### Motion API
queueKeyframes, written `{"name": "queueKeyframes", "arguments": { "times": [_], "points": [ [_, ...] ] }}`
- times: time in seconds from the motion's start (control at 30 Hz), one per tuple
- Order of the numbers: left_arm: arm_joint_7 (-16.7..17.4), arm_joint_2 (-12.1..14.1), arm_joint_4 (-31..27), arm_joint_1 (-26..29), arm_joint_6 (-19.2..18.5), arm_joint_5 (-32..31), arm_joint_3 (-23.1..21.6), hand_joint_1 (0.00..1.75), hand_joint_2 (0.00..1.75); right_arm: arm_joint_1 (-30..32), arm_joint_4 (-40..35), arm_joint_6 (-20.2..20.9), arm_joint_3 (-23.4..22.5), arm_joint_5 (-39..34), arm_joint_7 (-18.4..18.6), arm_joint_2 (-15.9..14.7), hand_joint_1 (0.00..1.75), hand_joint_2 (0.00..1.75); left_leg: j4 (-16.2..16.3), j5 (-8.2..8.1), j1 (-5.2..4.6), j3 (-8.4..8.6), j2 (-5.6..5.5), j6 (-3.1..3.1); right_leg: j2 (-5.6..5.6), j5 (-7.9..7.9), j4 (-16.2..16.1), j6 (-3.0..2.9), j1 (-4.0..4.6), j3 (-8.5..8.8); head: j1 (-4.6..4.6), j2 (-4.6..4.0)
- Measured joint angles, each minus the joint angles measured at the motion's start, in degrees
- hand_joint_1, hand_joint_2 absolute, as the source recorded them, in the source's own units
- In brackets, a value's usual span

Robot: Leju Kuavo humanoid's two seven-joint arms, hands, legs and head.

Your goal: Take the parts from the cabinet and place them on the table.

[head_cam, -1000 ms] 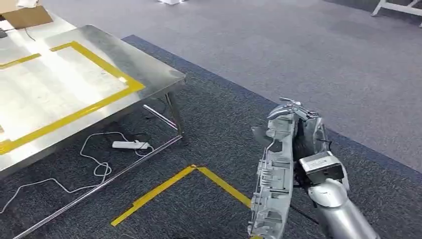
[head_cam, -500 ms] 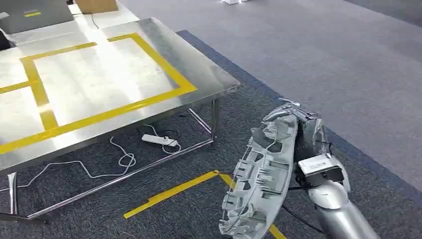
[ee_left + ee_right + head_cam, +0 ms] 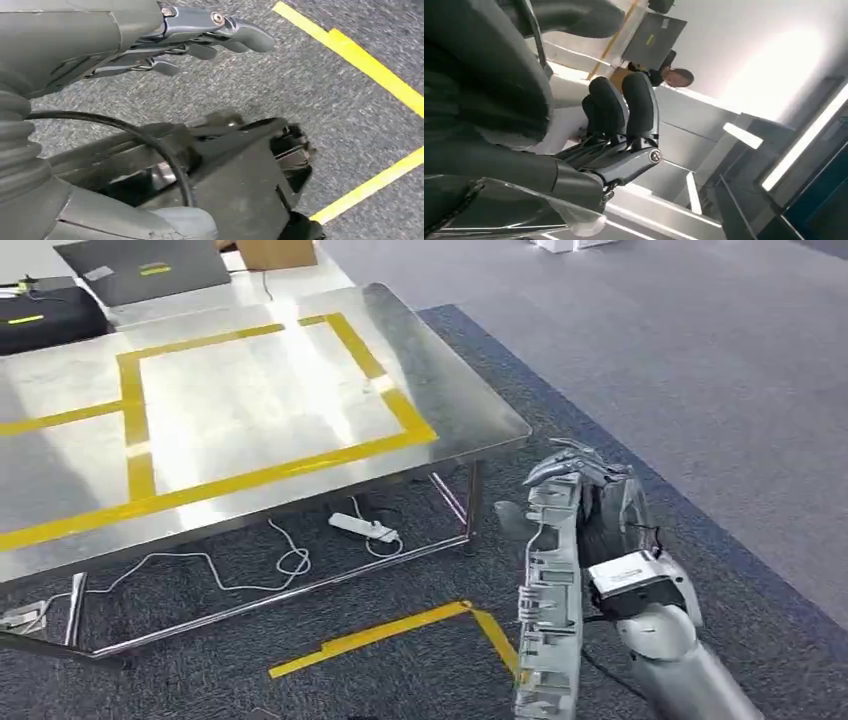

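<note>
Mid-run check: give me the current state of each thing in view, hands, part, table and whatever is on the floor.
right hand: gripping the part, raised beside the table.
grey part: held edge-on, roughly upright, not yet on the table.
left hand: holding nothing, fingers apart, above the carpet.
steel table: top inside the yellow tape bare.
power strip: lying on the carpet under the table, cord trailing.

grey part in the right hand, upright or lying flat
Upright: the grey part stands on edge, long side vertical, gripped by the right hand beside the table.

A power strip (image 3: 364,528) and white cable (image 3: 250,570) lie on carpet (image 3: 700,370) — yellow tape (image 3: 390,632) just left of the hand.
</note>
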Motion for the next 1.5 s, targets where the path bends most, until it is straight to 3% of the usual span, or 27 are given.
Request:
{"name": "queueKeyframes", "arguments": {
  "times": [0.03,0.07,0.1,0.13,0.23,0.27,0.3,0.33,0.43,0.47,0.53,0.6,0.63,0.7,0.77,0.83,0.9,0.93,0.97,1.03,1.1,1.13,1.27,1.33,1.43,1.47,1.5],
  "points": [
    [0.0,0.0,0.0,0.0,0.0,0.0,-0.02,0.0,1.75,-0.09,0.0,0.02,0.0,0.02,0.13,0.0,1.75,1.75,-4.45,3.57,-0.3,1.41,0.54,0.8,-0.7,-0.64,-0.04,-0.03,0.24,0.92,0.04,0.0],
    [0.0,0.04,0.02,0.01,0.0,0.0,-0.04,0.0,1.75,-0.19,0.0,0.09,0.0,0.04,0.24,0.0,1.75,1.75,-8.77,7.31,-1.01,2.76,2.69,1.91,-1.32,-1.23,-0.14,-0.02,0.34,1.54,0.04,0.0],
    [0.04,0.29,0.02,0.01,0.0,0.0,-0.04,0.0,1.75,-0.2,0.02,0.09,0.0,0.07,0.24,0.0,1.75,1.75,-10.02,7.61,-1.86,2.94,4.53,2.41,-1.82,-1.75,-0.08,0.33,0.69,2.49,0.26,0.0],
    [0.09,0.26,0.02,-0.12,0.0,0.0,-0.07,0.0,1.75,-0.21,0.0,0.11,0.0,0.11,0.28,-0.02,1.75,1.75,-10.74,6.01,-1.79,3.1,4.28,2.43,-2.43,-2.11,-0.26,0.78,0.77,2.37,0.09,0.0],
    [0.09,0.11,0.0,0.04,0.0,0.0,-0.15,0.0,1.75,-0.33,-0.02,0.2,0.18,0.28,0.44,-0.02,1.75,1.75,-11.51,7.4,-1.37,4.17,2.12,2.82,-3.42,-1.68,0.52,2.08,0.73,3.41,0.2,0.0],
    [0.09,0.07,0.02,0.12,0.0,0.0,-0.2,0.0,1.75,-0.43,-0.07,0.2,0.22,0.28,0.57,-0.02,1.75,1.75,-12.17,7.44,-0.91,5.14,1.66,2.93,-2.42,-1.91,2.01,2.37,0.58,2.25,0.13,0.0],
    [0.04,0.09,0.02,-0.05,0.0,0.04,-0.22,0.0,1.75,-0.57,-0.09,0.17,0.26,0.02,0.79,-0.09,1.75,1.75,-12.29,7.23,-0.76,5.66,1.29,3.25,0.26,-2.13,4.93,2.5,0.46,0.88,0.46,0.0],
    [0.02,0.04,0.02,-0.29,0.0,0.07,-0.26,0.0,1.75,-0.78,-0.09,0.22,0.26,-0.39,1.11,-0.11,1.75,1.75,-12.29,7.07,-0.59,5.75,0.64,3.38,1.88,-3.05,8.87,2.58,0.37,-1.76,0.67,0.0],
    [0.02,-0.09,0.0,-0.29,0.0,0.15,-0.33,0.0,1.75,-0.48,0.02,0.77,0.22,-1.79,1.84,-0.24,1.75,1.75,-12.27,6.15,-0.57,6.32,-0.87,3.37,2.93,-8.16,16.92,2.9,0.32,-9.27,0.7,0.0],
    [0.0,-0.09,0.02,-0.15,-0.02,0.2,-0.33,0.0,1.75,-0.41,0.11,0.79,0.15,-2.08,2.01,-0.33,1.75,1.75,-12.27,5.75,-0.58,6.85,-1.21,3.3,2.93,-7.85,16.22,2.9,0.34,-10.01,0.77,0.0],
    [0.0,-0.09,0.0,0.02,-0.04,0.44,-0.33,0.0,1.75,-0.47,0.28,0.98,-0.11,-2.54,2.18,-0.42,1.75,1.75,-12.27,4.62,-0.57,8.42,-1.76,3.04,2.94,-2.77,9.35,2.8,0.34,-8.52,0.77,0.0],
    [-0.02,-0.11,0.02,0.11,-0.09,0.44,-0.35,0.0,1.75,-0.53,0.39,1.31,-0.17,-2.69,2.21,-0.46,1.75,1.75,-12.3,3.45,-0.59,9.16,-1.95,2.63,3.12,5.43,0.89,2.46,0.34,-6.43,0.83,0.0],
    [-0.02,-0.09,0.02,-0.04,-0.11,0.46,-0.35,0.0,1.75,-0.71,0.53,1.53,-0.15,-2.84,2.25,-0.48,1.75,1.75,-12.06,3.11,-0.7,9.38,-2.14,2.26,3.18,3.01,0.26,1.67,0.61,-6.56,0.74,0.0],
    [-0.07,-0.11,0.02,-0.03,-0.13,0.44,-0.37,0.0,1.75,-0.54,0.57,1.79,-0.13,-2.8,2.21,-0.52,1.75,1.75,-12.19,2.93,-0.7,9.66,-2.04,1.54,3.24,4.11,-0.13,0.57,0.73,-5.95,0.88,0.0],
    [-0.09,0.15,0.02,-0.01,-0.15,0.44,-0.37,0.0,1.75,-0.66,0.57,1.81,-0.17,-2.86,2.21,-0.55,1.75,1.75,-11.58,2.62,-0.86,9.76,-1.95,1.24,3.12,3.9,-0.34,0.14,0.05,-4.52,0.85,0.0],
    [-0.13,-0.02,0.02,-0.18,-0.15,0.44,-0.39,0.0,1.75,-0.82,0.57,1.84,-0.17,-2.82,2.19,-0.55,1.75,1.75,-4.98,2.51,-0.65,6.51,-0.91,0.21,2.89,2.91,-0.46,-0.39,0.0,-3.28,0.15,0.0],
    [-0.13,0.0,0.02,-0.2,-0.15,0.44,-0.39,0.0,1.75,-0.79,0.61,1.86,-0.15,-2.82,2.21,-0.57,1.75,1.75,2.89,-1.75,-0.04,1.45,-0.41,-0.45,2.84,1.93,-0.46,-0.46,0.02,-2.33,0.31,0.0],
    [-0.13,-0.02,0.02,-0.05,-0.15,0.46,-0.39,0.0,1.75,-0.77,0.66,1.86,-0.15,-2.8,2.21,-0.57,1.75,1.75,4.97,-3.35,0.09,-0.3,-0.35,-0.65,2.87,1.41,-0.46,-0.46,0.02,-1.71,0.26,0.0],
    [-0.13,-0.02,0.02,0.06,-0.15,0.44,-0.39,0.0,1.75,-0.72,0.72,1.88,-0.15,-2.82,2.21,-0.57,1.75,1.75,4.76,-3.36,0.19,-0.91,-0.32,-0.7,2.91,0.89,-0.46,-0.44,0.01,-1.01,0.28,0.0],
    [-0.13,0.02,0.02,0.05,-0.17,0.44,-0.39,0.0,1.75,-0.77,0.77,2.12,-0.15,-2.91,2.19,-0.57,1.75,1.75,-1.72,1.15,0.24,0.57,-0.31,-0.43,2.95,-0.42,-0.47,-0.27,0.04,0.9,0.28,0.0],
    [-0.13,0.04,0.02,0.17,-0.17,0.46,-0.39,0.0,1.75,-0.89,0.77,2.27,-0.15,-3.02,2.19,-0.55,1.75,1.75,-10.19,8.66,-0.03,2.8,-0.09,0.49,2.86,-1.67,-0.74,0.1,0.01,1.42,0.26,0.0],
    [-0.13,0.15,0.04,0.09,-0.17,0.46,-0.39,0.0,1.75,-0.92,0.9,2.38,-0.11,-3.06,2.23,-0.55,1.75,1.75,-10.4,7.73,-0.45,2.61,0.07,0.72,2.91,-2.23,-0.58,0.7,0.19,2.74,0.42,0.0],
    [-0.15,-0.02,0.04,0.0,-0.2,0.46,-0.42,0.0,1.75,-1.11,0.77,2.38,-0.11,-3.15,2.12,-0.57,1.75,1.75,-12.05,7.79,-0.24,4.21,-0.2,1.77,2.81,-2.38,-0.72,2.15,0.19,3.36,0.44,0.0],
    [-0.17,0.0,0.04,-0.08,-0.2,0.46,-0.39,0.0,1.75,-1.35,0.79,2.36,-0.13,-3.21,2.05,-0.57,1.75,1.75,-12.34,7.15,-0.02,5.24,-0.3,2.43,3.01,-3.13,4.97,2.57,0.12,0.2,0.83,0.0],
    [-0.18,-0.11,0.04,-0.18,-0.22,0.46,-0.41,0.0,1.75,-1.06,0.79,2.36,-0.13,-3.21,2.05,-0.57,1.75,1.75,-12.32,5.86,-0.02,6.18,-0.46,2.55,3.0,-8.0,16.23,2.85,0.09,-8.16,0.79,0.0],
    [-0.17,-0.09,0.04,-0.08,-0.22,0.46,-0.42,0.0,1.75,-0.98,0.81,2.36,-0.13,-3.21,2.05,-0.57,1.75,1.75,-12.32,5.4,-0.04,6.78,-0.53,2.52,3.02,-7.74,16.91,2.84,0.09,-9.54,0.83,0.0],
    [-0.17,-0.09,0.04,0.04,-0.22,0.46,-0.42,0.0,1.75,-0.96,0.85,2.38,-0.13,-3.21,2.05,-0.57,1.75,1.75,-12.32,4.81,-0.05,7.57,-0.59,2.47,3.01,-5.78,15.33,2.84,0.09,-9.76,0.77,0.0]
  ]
}}
